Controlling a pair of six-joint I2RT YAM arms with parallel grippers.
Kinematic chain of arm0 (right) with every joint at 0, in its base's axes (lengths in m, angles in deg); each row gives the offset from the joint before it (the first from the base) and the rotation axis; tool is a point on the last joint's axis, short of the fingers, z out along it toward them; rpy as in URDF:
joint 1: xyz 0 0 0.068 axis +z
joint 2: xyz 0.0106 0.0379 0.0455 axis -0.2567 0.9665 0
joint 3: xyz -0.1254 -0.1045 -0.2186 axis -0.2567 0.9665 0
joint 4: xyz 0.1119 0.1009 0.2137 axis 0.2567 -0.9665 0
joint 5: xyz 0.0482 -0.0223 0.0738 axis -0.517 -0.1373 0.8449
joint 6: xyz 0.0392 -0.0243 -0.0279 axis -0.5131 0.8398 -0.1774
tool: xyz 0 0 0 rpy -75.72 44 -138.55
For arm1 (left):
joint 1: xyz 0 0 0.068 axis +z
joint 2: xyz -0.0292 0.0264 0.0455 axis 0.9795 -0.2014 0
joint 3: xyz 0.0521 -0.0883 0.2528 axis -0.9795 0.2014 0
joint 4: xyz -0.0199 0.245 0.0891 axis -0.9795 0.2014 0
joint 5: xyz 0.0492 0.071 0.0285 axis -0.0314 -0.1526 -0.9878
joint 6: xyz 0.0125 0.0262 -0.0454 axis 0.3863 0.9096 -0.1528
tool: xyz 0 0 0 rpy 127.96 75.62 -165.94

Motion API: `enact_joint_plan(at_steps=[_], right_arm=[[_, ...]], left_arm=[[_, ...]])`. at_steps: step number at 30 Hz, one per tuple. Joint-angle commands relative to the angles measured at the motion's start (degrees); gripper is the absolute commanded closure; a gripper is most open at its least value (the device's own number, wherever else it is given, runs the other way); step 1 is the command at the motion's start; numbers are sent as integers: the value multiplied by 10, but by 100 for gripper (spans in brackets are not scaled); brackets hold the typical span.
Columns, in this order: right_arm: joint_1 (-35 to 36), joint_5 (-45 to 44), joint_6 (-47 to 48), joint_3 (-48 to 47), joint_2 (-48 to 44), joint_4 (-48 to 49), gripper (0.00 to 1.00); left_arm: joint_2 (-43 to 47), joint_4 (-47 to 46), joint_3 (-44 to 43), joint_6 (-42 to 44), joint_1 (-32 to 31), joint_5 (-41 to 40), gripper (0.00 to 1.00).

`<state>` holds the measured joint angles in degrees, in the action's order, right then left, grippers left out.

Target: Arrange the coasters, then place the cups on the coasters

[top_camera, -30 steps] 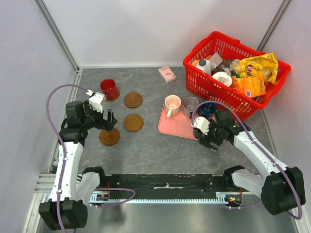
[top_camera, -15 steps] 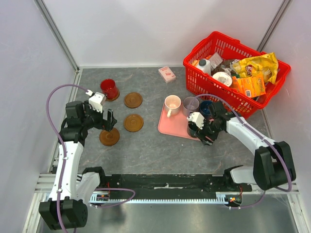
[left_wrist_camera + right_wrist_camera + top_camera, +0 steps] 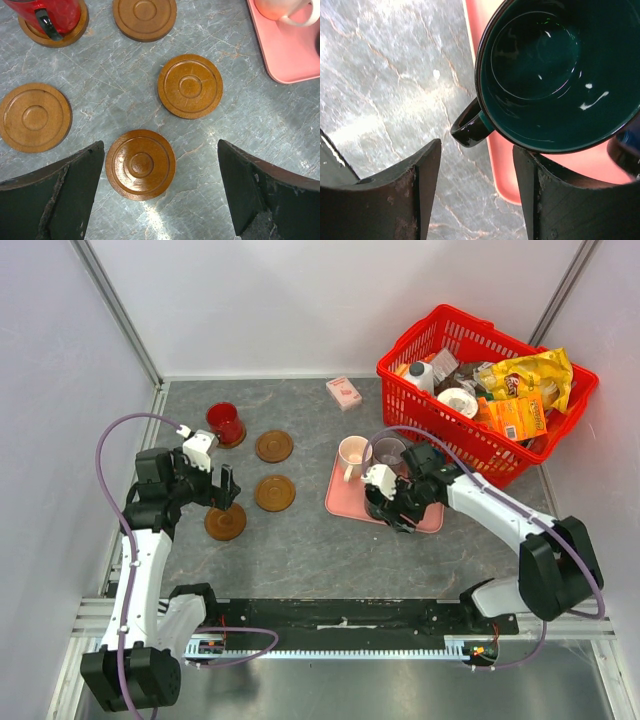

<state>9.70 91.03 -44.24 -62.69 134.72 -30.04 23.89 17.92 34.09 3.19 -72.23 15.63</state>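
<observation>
Watching the right wrist feed, I see the glossy dark green mug (image 3: 545, 75) standing at the edge of the flat pink rectangular tray (image 3: 505, 175), handle toward 7 o'clock, with bare grey marbled tabletop (image 3: 385, 75) open beyond. My right gripper (image 3: 476, 150) has its fingers apart, flanking that handle; gripping or not, I cannot tell. My left gripper (image 3: 160, 147) hangs spread wide above five round brown ringed coasters (image 3: 190, 85), the shiny red mug (image 3: 45, 10) on the 11 o'clock one.

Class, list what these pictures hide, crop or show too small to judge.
- Top view: the left arm covers one coaster, seen only in the left wrist view.
- Top view: the right gripper mostly hides the green mug; the right wrist view crops its rim.
- Right wrist view: the rim hides whether that gripper touches the mug.
</observation>
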Motion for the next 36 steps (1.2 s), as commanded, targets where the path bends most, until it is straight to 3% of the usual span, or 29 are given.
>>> enact_joint_plan(at_steps=[1,5,9,14,24,36], right_arm=[[45,-19,-53,-50,45,52,33],[68,-20,-80,-91,92,62,33],[100,-29,-74,-112,118,48,27],[109,17,-38,-94,86,26,2],[118,97,-17,-130,94,-24,2],[117,32,82,-61,16,-30,2]], left_arm=[[4,-17,1,1,5,-3,0],[1,-14,-1,2,5,-3,0],[3,-19,3,2,11,1,0],[-3,-16,2,4,11,0,0],[-8,-15,-1,3,11,8,1],[-4,-14,3,7,15,22,1]])
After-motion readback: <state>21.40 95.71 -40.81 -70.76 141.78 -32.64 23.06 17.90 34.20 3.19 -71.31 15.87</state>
